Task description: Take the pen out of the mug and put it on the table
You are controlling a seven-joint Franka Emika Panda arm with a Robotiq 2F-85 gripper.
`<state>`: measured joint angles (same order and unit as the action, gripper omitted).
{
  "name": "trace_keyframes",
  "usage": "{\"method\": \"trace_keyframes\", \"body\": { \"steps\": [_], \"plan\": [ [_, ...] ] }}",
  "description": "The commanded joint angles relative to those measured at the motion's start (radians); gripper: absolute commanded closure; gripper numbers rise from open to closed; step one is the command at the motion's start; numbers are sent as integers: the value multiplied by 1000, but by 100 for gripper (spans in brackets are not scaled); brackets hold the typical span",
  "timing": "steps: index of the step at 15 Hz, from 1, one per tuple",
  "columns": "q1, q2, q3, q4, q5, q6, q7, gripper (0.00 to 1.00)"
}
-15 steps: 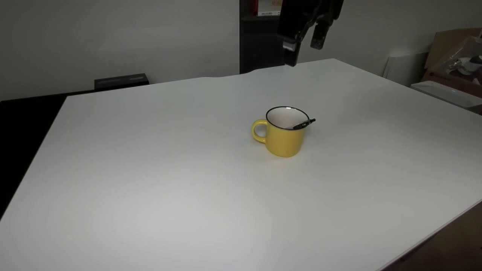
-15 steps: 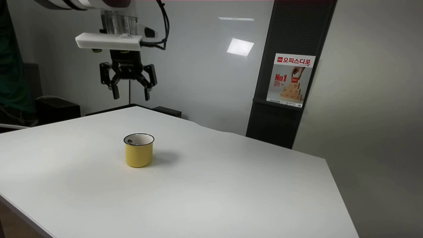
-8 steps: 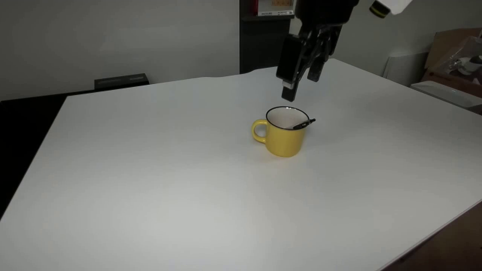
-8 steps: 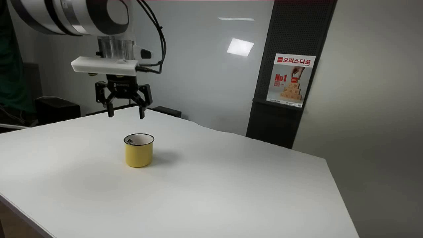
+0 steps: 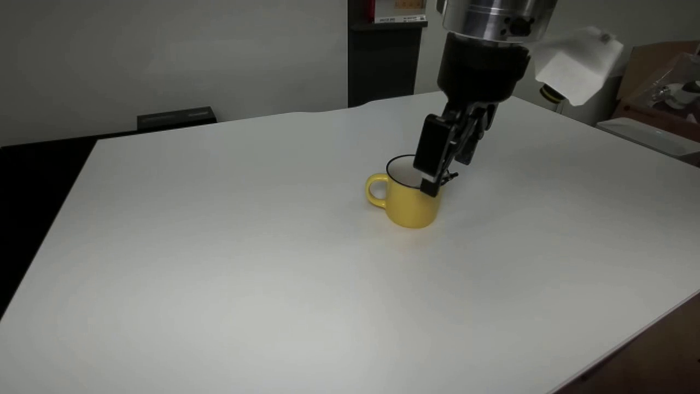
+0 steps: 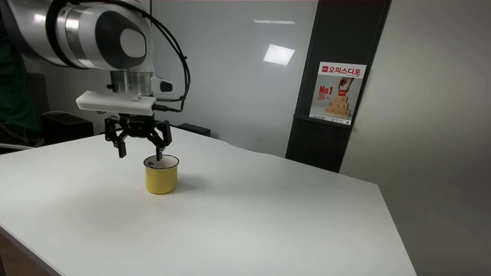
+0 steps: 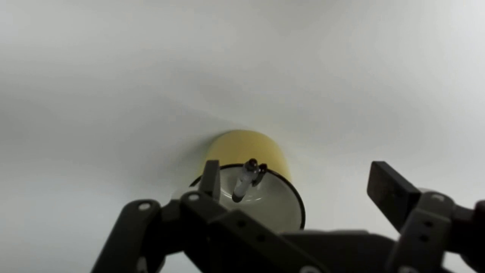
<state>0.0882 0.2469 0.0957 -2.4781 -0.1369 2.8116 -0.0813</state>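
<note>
The thin dark pen (image 7: 246,179) leans inside a round yellow mug (image 6: 161,181); black pincer (image 6: 140,157) stands spread; grasping, lifting, placing remain.

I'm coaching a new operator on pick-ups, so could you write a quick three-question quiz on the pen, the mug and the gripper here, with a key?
1. Multiple choice. How does the pen lie relative to the mug?
A) Flat beside it
B) Tilted inside it, top end poking out
C) Trapped beneath it
2. True or false: the gripper is shut on the pen.
3. Fill the gap: the mug stands upright on the white table, and its outside is ____.

Key:
1. B
2. False; the gripper stands open.
3. yellow
</note>
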Motion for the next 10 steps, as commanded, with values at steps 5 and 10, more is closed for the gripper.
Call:
{"method": "trace_keyframes", "body": {
  "steps": [5, 10],
  "plan": [
    [2, 28, -34, 0, 3, 44, 23, 0],
    [4, 50, -45, 10, 0, 59, 23, 0]
  ]
}}
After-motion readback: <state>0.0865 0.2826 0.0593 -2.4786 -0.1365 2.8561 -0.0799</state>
